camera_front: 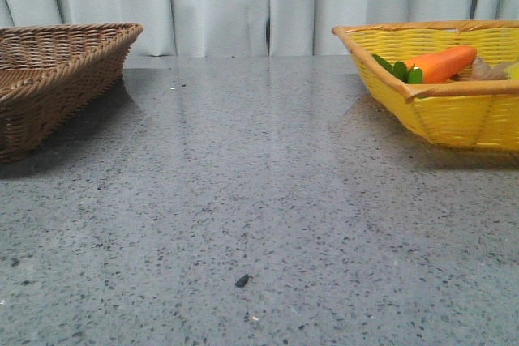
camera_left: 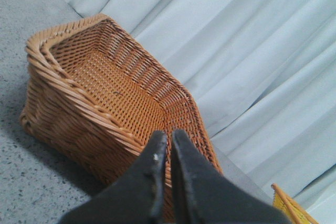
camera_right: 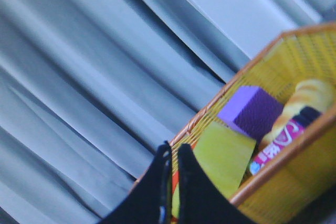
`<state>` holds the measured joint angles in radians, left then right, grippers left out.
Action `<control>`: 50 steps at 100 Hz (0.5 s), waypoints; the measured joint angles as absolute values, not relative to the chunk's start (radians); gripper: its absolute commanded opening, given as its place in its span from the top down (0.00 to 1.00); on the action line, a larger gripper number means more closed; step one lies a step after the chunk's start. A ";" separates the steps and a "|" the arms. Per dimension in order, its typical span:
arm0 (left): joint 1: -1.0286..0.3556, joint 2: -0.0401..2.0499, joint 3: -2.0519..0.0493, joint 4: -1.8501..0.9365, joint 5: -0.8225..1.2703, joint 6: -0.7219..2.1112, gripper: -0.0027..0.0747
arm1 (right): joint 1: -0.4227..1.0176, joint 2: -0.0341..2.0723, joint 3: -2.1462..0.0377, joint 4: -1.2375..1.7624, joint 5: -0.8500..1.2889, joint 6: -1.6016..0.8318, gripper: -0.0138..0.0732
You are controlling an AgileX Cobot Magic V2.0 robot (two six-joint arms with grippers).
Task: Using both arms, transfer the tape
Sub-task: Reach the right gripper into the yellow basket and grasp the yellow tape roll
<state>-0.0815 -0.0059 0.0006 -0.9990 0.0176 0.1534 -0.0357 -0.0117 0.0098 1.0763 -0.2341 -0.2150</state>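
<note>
On the tabletop: a grey speckled stone-look surface [camera_front: 268, 192] filled most of the front view; a small dark fleck [camera_front: 242, 280] lay low in the frame, just left of centre
Backdrop: pale grey-white pleated curtains [camera_front: 243, 2] ran across the top of the front view; both wrist views showed the same folds
Left of frame: a brown wicker basket [camera_front: 57, 79] sat at the upper left edge, casting a shadow on the stone; its inside showed bare in the left wrist view
Right of frame: a yellow wicker basket [camera_front: 442, 107] with an orange-brown rim stood at the upper right; an orange carrot [camera_front: 442, 64] with green leaves rested inside, beside a beige-brown lumpy thing [camera_front: 485, 70]
Right wrist view: the yellow basket held a purple block [camera_right: 252, 111], a flat yellow-green piece [camera_right: 223, 156] and a pink-labelled packet [camera_right: 278, 142]
Tape: I cannot pick it out for sure in any view
Left gripper [camera_left: 168, 153]: fingers pressed together, nothing between them
Right gripper [camera_right: 172, 161]: fingers together, gripping nothing
</note>
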 measured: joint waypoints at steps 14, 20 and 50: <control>-0.081 0.000 -0.070 -0.819 0.112 0.168 0.92 | -0.036 -0.012 -0.062 1.123 -0.154 -0.211 0.92; -0.081 0.030 -0.135 -0.693 0.182 0.174 0.79 | -0.036 0.000 -0.123 1.051 -0.087 -0.211 0.91; -0.081 0.365 -0.501 -0.443 0.441 0.184 0.42 | -0.036 0.438 -0.559 0.657 0.428 -0.211 0.39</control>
<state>-0.0815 0.3650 -0.5011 -0.4430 0.4409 0.1837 -0.0357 0.4378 -0.5589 0.6573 0.4281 -0.2109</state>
